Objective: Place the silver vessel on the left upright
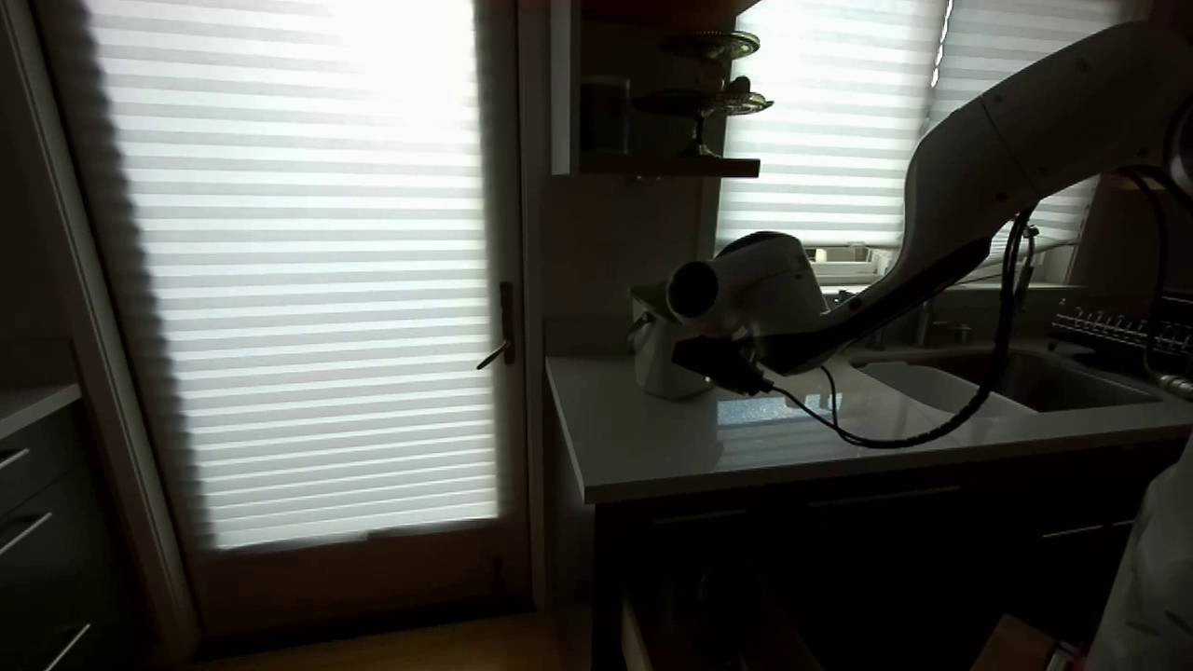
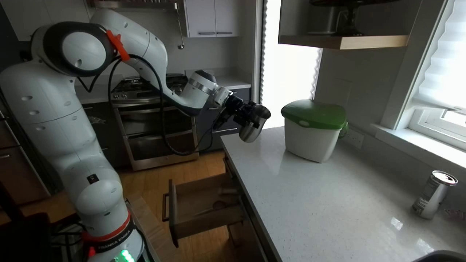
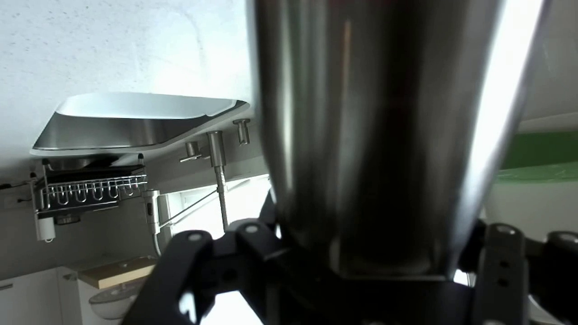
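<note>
Silver vessel (image 3: 388, 140) hangs tilted, clasped in the claw (image 2: 250, 116); green-lidded bin (image 2: 309, 136) nearby.

In exterior view, camera looked roughly level at blind-covered door (image 1: 308, 280); table (image 1: 634, 457), sink (image 1: 1072, 382) at frame right. In exterior view, camera looked down along table; arm (image 2: 58, 120) stood near at frame left, stove (image 2: 156, 127) beyond. Both shared arm, table, green-lidded bin (image 2: 307, 142). Wrist camera sat very near silver vessel (image 3: 379, 135), faced along table toward same sink, scene upside down.

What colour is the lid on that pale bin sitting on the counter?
The lid is green; it shows best in an exterior view.
</note>
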Robot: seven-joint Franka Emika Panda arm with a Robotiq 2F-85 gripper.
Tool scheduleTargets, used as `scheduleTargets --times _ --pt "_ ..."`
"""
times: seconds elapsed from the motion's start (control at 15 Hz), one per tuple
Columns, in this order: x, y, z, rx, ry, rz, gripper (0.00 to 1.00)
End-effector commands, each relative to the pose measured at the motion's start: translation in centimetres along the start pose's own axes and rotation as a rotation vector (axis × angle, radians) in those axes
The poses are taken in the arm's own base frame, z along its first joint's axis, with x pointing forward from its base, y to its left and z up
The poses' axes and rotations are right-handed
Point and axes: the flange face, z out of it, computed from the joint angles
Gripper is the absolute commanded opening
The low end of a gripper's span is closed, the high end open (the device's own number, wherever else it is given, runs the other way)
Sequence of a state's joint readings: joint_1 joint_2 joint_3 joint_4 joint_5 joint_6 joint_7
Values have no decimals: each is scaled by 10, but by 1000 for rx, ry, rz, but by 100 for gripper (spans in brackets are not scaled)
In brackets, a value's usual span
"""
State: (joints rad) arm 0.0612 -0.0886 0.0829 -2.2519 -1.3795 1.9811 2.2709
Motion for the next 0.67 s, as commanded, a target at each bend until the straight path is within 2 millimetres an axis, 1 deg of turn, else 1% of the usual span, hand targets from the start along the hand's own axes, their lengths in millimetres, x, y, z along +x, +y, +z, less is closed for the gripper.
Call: scheduleTargets --times 0.0,0.13,0.2,0.47,0.6 --pt "-1 0 0 -1 1 -1 79" --pt "-2 -1 1 -1 2 -1 79" --pt "-2 -1 1 -1 2 -1 54" --pt "-22 -7 6 -46 96 -3 54" --pt "-33 -8 9 -76 171 -1 54"
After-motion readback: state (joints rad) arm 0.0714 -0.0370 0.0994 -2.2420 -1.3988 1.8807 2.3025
